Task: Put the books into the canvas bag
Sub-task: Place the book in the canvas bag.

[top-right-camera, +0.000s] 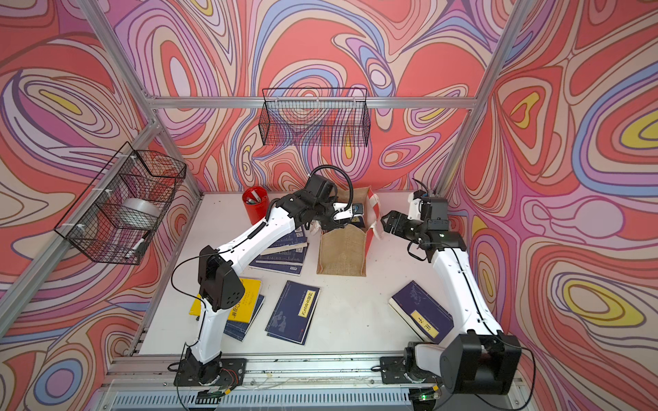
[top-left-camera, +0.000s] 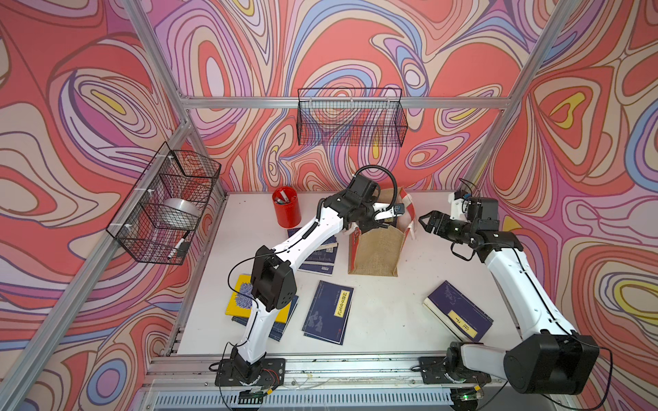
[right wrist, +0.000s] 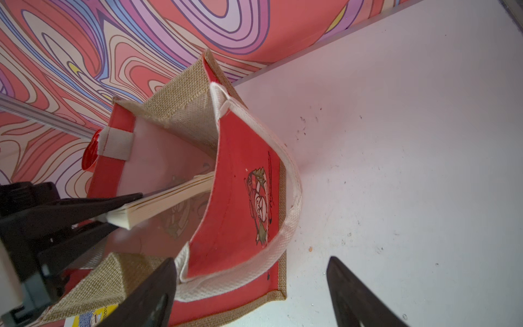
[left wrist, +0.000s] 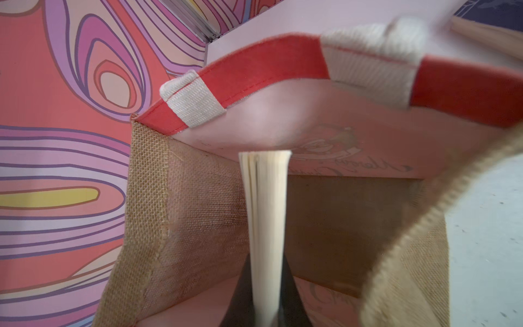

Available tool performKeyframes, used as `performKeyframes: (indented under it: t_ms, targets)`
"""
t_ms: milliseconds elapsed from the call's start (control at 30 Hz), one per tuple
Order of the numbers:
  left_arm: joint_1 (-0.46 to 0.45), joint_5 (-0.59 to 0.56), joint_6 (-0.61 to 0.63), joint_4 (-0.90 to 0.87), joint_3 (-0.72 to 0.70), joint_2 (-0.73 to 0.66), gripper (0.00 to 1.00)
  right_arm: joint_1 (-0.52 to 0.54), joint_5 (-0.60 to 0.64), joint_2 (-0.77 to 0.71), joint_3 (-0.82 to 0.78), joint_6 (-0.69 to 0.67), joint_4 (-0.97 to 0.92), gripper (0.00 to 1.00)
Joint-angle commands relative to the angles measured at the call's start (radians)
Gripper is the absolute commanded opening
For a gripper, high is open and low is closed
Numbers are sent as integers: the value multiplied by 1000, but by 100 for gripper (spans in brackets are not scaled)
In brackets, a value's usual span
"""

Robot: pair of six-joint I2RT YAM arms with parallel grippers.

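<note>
Left gripper [left wrist: 266, 263] clamped on a book [left wrist: 264, 198] standing inside the canvas bag [top-left-camera: 379, 249], faint script print beyond the fingertips only partly legible; right gripper [right wrist: 251, 263] spread wide just beside the bag's red panel; yellow-labelled navy books [top-left-camera: 329, 313] lie well apart from both.

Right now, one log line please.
left gripper: shut on book partway in canvas bag | right gripper: open, beside bag | other books: on table

White table [top-left-camera: 384, 320] carries books [top-left-camera: 329, 313], some seemingly stacked, canvas bag [top-left-camera: 377, 252], red cup [top-left-camera: 286, 208].
</note>
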Motion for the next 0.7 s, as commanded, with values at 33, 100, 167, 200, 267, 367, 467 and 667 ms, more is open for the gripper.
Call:
performKeyframes:
  t_ms: [33,100,167,200,267,367,467,667]
  targets:
    - [-5,-78,2,168,6,30,0,-4,-13,-4,-19,-17,16,84]
    - [-5,-105,-5,215,-4,40,5,-4,-14,0,-19,-19,17,84]
    - [-5,-110,-2,225,-4,46,20,-4,-15,8,-16,-21,18,84]
    - [-5,-111,-2,227,-5,47,29,-4,-16,14,-14,-23,19,84]
    - [-4,-117,-5,244,-8,49,41,-4,-21,23,-11,-22,23,84]
    - [-2,-122,-5,259,-13,50,50,-4,-32,33,-5,-22,27,84]
    - [-2,-125,-8,270,-13,52,54,-4,-35,32,-7,-22,29,84]
    - [-4,-154,-39,301,-10,38,59,-4,-30,24,-19,-26,27,84]
